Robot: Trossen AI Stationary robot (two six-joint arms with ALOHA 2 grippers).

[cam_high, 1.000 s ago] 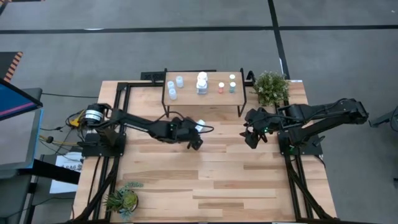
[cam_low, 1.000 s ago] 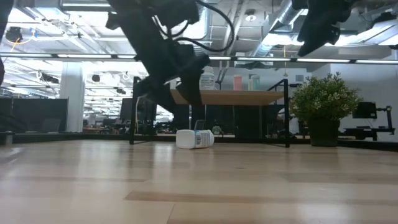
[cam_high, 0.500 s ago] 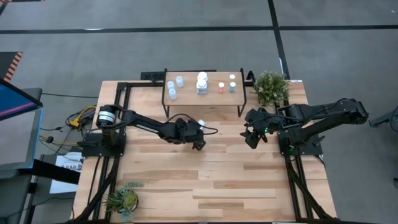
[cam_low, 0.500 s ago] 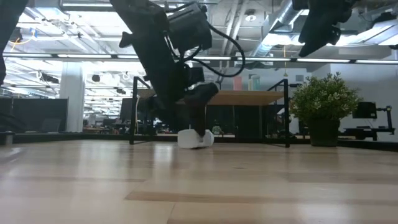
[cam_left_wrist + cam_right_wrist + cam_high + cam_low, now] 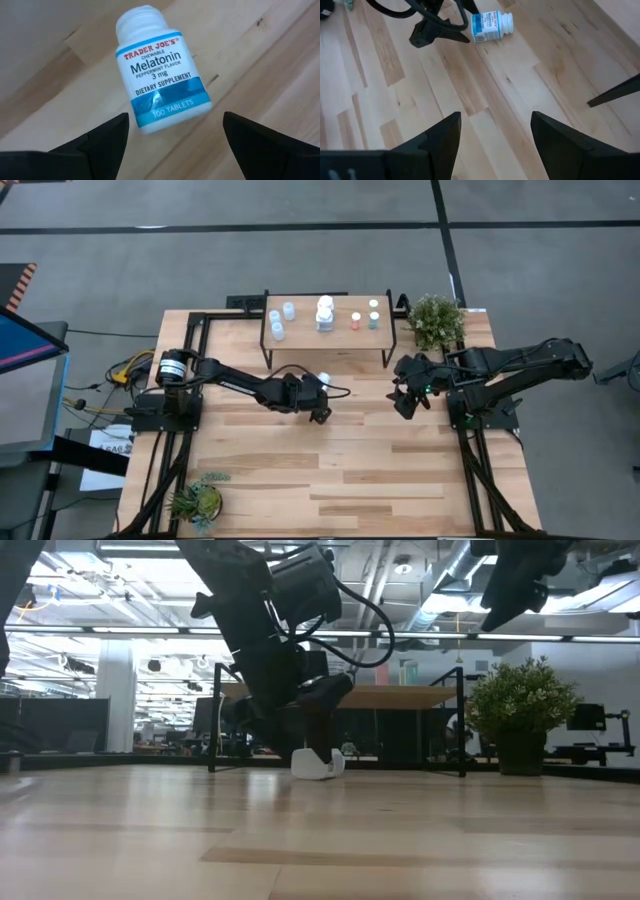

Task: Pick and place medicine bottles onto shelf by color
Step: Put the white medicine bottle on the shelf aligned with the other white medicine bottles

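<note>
A white medicine bottle with a blue label (image 5: 159, 75) lies on its side on the wooden table, in front of the shelf; it also shows in the high view (image 5: 322, 382) and the low view (image 5: 318, 764). My left gripper (image 5: 172, 135) is open just above it, one finger on either side, touching nothing. The shelf (image 5: 326, 330) at the table's far edge carries several small bottles: pale-blue ones at its left, white ones in the middle, an orange and green ones at its right. My right gripper (image 5: 407, 402) is open and empty over the table's right part.
A potted green plant (image 5: 436, 320) stands at the far right corner beside the shelf. A smaller plant (image 5: 197, 500) sits at the near left corner. The wide middle and near part of the table is bare wood.
My left gripper has gone straight down over the lying white bottle, fingers apart. The bottle lies where it was. My right arm has kept still.
</note>
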